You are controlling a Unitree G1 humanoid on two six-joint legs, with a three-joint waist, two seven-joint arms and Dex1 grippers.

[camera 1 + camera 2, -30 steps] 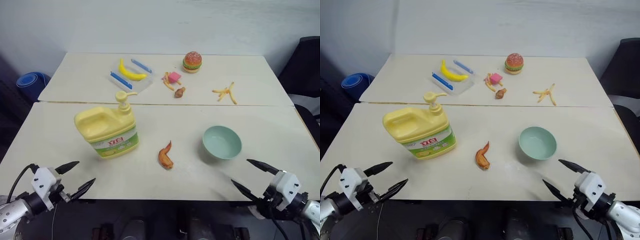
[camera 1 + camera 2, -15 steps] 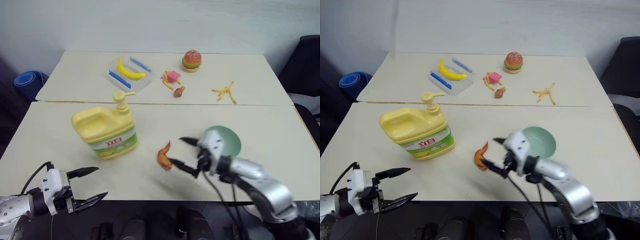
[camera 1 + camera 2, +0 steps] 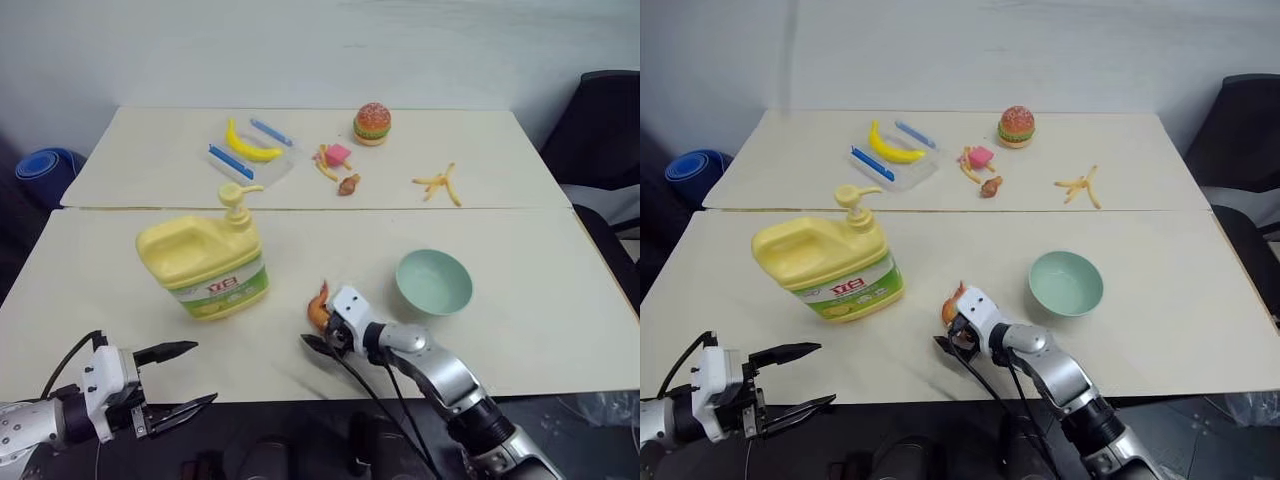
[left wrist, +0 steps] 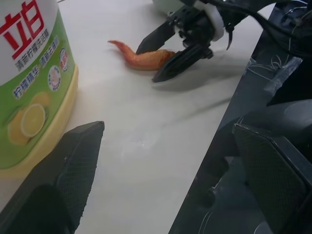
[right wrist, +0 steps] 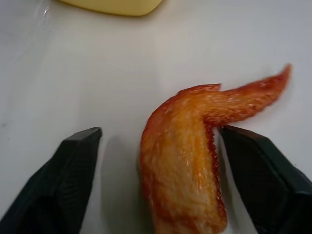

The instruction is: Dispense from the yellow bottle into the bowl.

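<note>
The yellow bottle stands upright at the left of the near table, its pump nozzle pointing right. To its right, well apart, sits the pale green bowl. Between them lies an orange chicken wing. My right gripper is open, low over the table, with one finger on each side of the wing; one finger touches it, the other stands off. My left gripper is open off the table's front-left edge, in front of the bottle, holding nothing.
The far table holds a banana on a clear tray, a burger, fries and small food pieces. A seam joins the two tables. A black chair stands at the right, a blue roll at the left.
My right arm swung in from the front-right corner leftwards across the table to the chicken wing, and its fingers stayed open around it. The left gripper shifted slightly rightwards, still open.
</note>
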